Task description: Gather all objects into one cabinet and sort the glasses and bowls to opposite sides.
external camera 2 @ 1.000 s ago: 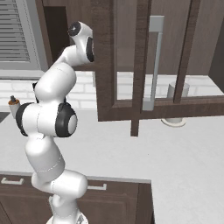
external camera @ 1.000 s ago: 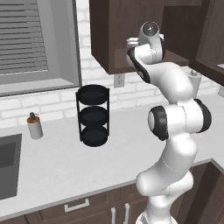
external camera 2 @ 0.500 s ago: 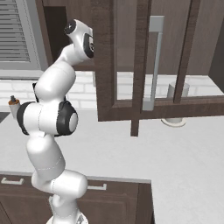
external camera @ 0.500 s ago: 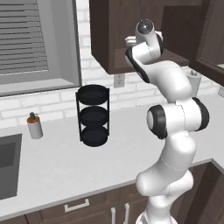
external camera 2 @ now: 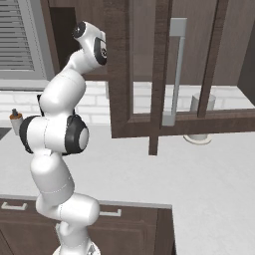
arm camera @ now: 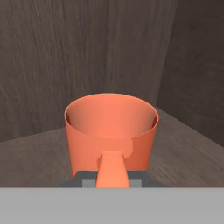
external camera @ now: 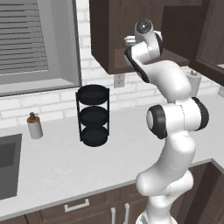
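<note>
An orange mug point(arm camera: 111, 131) stands upright on the dark wooden floor of the cabinet point(arm camera: 183, 148), near its back corner, with its handle pointing at the hand. My gripper point(arm camera: 112, 181) is shut on that handle, a dark fingertip on each side of it. From the left base view the arm reaches up into the open dark-brown wall cabinet point(external camera: 107, 39). The glass-paned cabinet door point(external camera 2: 144, 74) with its silver bar handle point(external camera 2: 176, 69) hangs open over the counter. The bowls are out of view.
A black three-tier round rack point(external camera: 92, 116) stands on the grey counter point(external camera: 61, 170) by the brick wall. A soap bottle point(external camera: 34, 126) and a sink point(external camera: 6, 164) lie to the left. A white paper-towel roll point(external camera 2: 201, 109) stands behind the open door.
The jaws have closed from wide open onto the orange mug's handle. The arm has leaned slightly further into the cabinet. The base views have not shifted.
</note>
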### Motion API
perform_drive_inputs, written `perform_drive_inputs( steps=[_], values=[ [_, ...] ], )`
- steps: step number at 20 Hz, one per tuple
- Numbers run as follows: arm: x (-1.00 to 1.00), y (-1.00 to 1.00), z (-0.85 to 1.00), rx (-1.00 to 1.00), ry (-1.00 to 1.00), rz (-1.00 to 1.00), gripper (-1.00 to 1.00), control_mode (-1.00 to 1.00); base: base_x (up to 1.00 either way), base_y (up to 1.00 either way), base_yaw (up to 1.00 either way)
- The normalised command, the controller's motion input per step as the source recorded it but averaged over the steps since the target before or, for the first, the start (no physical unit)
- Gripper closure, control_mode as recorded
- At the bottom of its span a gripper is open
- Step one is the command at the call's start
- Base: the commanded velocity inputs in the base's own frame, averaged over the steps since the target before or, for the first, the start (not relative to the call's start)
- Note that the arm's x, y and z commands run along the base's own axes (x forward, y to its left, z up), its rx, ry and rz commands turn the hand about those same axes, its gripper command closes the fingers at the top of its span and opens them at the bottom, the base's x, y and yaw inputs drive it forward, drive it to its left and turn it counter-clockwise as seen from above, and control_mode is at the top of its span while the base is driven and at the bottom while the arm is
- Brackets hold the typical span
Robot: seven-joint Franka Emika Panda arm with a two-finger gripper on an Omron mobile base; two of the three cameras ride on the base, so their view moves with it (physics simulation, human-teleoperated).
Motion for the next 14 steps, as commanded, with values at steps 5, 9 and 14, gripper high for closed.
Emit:
perform_drive_inputs(
  steps=[5, 9, 14],
  values=[
    [0.0, 0.0, 0.0, 0.0, 0.0, 0.0, 1.0, -1.0, 0.0, 0.0, 0.0],
    [0.0, 0.0, 0.0, 0.0, 0.0, 0.0, 1.0, -1.0, 0.0, 0.0, 0.0],
    [-0.01, 0.0, 0.0, 0.0, 0.0, 0.0, 1.0, -1.0, 0.0, 0.0, 0.0]
  ],
)
